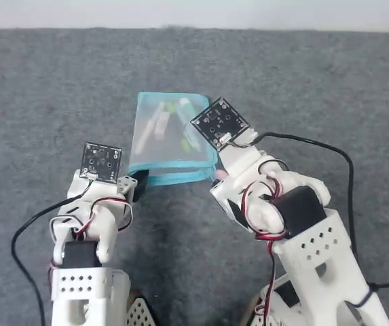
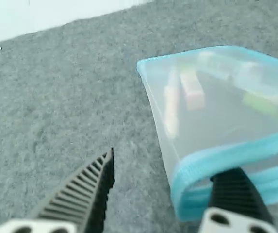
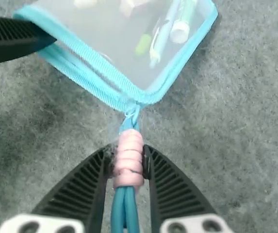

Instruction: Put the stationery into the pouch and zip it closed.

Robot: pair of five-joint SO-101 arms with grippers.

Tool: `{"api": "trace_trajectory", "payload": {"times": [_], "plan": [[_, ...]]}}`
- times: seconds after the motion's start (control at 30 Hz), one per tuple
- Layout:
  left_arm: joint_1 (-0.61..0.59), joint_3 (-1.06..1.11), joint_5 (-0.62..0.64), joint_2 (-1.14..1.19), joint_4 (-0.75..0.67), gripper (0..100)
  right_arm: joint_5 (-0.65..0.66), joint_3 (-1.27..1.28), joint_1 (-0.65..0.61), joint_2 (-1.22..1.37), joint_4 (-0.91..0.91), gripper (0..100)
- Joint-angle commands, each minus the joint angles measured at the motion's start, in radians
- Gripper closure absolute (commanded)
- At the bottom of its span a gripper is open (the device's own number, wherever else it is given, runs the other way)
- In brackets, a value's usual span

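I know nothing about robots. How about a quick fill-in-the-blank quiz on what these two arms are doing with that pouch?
1. The right hand is shut on the zipper's ___ pull.
2. The pens lie ___ the pouch.
3. The left hand, at the other end of the pouch's zipper edge, is ___.
Missing words: pink; inside; open.

Left arm: white plastic arm (image 1: 89,231), near-left, reaching far and slightly right toward centre.
Left gripper: black ridged-finger gripper (image 2: 168,165), jaws wide apart.
Right arm: white plastic arm (image 1: 303,224), near-right, leaning far and left; red and black wires looped at its joints.
Right gripper: black ridged-finger gripper (image 3: 127,153), fingers pinched tight on a pink ribbed zip pull (image 3: 127,167).
Spacing: the two grippers sit near centre, apart from each other.
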Motion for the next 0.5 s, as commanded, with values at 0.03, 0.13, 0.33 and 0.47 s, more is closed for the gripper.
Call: {"api": "trace_trajectory", "payload": {"times": [0.03, 0.13, 0.33, 0.47], "plan": [[-0.002, -0.019, 0.0, -0.015, -0.038, 78, 0.032, -0.051, -0.041, -0.044, 0.008, 99.3], [0.035, -0.022, 0.026, -0.015, -0.038, 86, 0.032, 0.014, -0.122, -0.044, -0.041, 99.3], [0.117, -0.061, 0.089, -0.015, -0.048, 99, 0.026, 0.244, -0.291, -0.142, -0.252, 99.3], [0.114, -0.094, 0.166, -0.015, -0.048, 99, 0.032, 0.35, -0.317, -0.255, -0.298, 99.3]]}}
